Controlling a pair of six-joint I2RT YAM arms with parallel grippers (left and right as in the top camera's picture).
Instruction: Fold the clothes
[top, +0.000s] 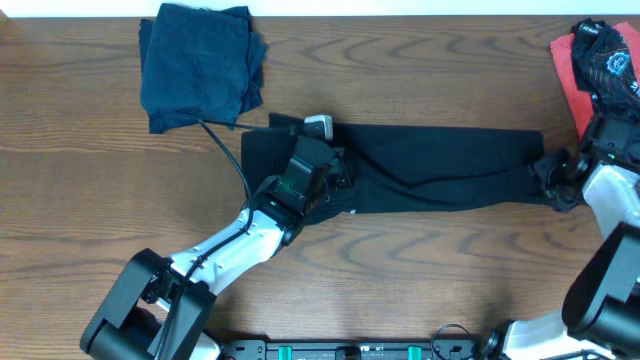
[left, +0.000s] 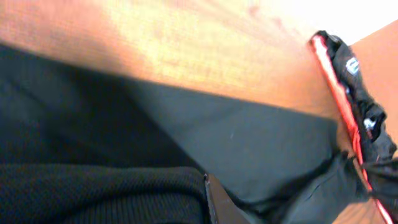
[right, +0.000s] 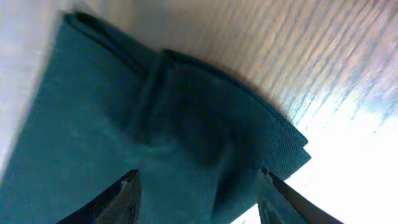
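A black T-shirt (top: 440, 165), one of the clothes, lies on the wooden table as a long strip running left to right. My left gripper (top: 320, 132) sits on its left end, shut on a bunch of the black fabric. In the left wrist view, ribbed black cloth (left: 112, 193) presses against the one finger (left: 219, 205) that shows. My right gripper (top: 547, 170) is at the strip's right end. In the right wrist view its jaws (right: 199, 190) stand open, and the shirt's folded edge (right: 155, 112) lies flat beneath them.
A folded dark navy pile (top: 200, 65) lies at the back left of the table (top: 80, 190). A crumpled heap of coral-red and black clothes (top: 600, 60) (left: 348, 81) sits at the back right, close to the right arm.
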